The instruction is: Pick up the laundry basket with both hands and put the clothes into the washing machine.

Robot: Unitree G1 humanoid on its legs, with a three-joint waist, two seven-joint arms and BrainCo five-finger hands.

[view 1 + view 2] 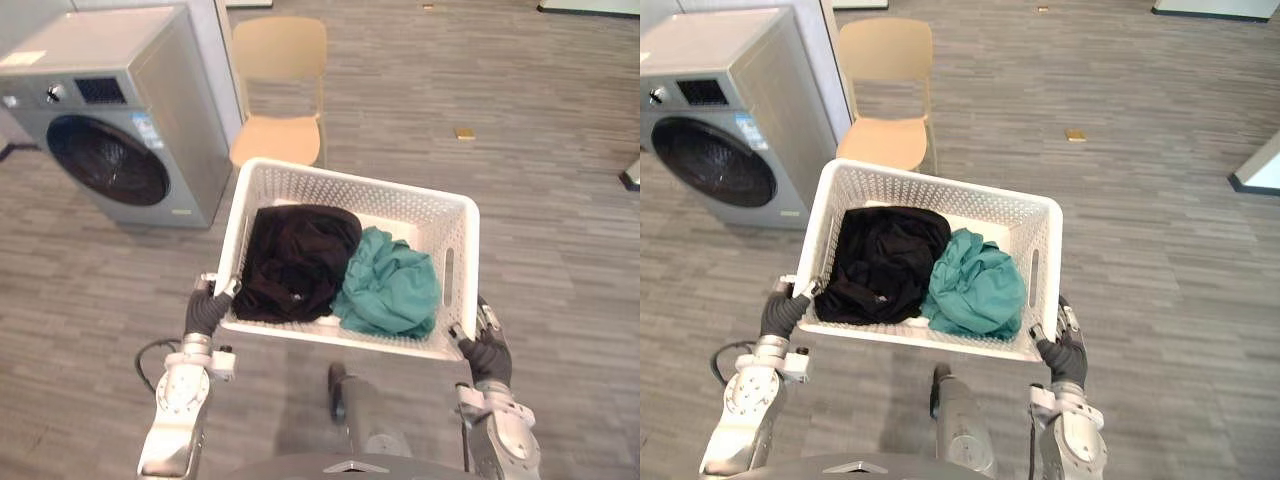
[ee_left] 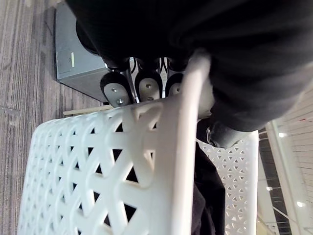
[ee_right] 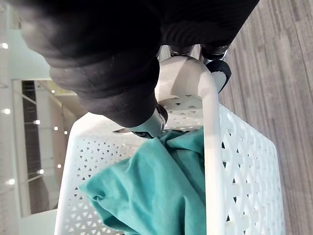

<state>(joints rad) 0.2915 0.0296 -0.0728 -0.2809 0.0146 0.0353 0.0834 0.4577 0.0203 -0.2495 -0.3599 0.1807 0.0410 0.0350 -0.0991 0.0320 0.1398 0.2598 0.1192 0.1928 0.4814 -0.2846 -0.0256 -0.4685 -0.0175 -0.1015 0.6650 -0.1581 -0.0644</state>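
I hold a white perforated laundry basket off the floor in front of me. My left hand is curled round its left rim near the front corner, fingers outside the wall and thumb inside. My right hand grips the right rim the same way. Inside the basket lie a black garment on the left and a teal garment on the right. The grey washing machine stands at the far left, its round dark door closed.
A beige chair stands just right of the washing machine, behind the basket. Grey wood-look floor spreads to the right, with a small tan object lying on it. A white base edge shows at the far right.
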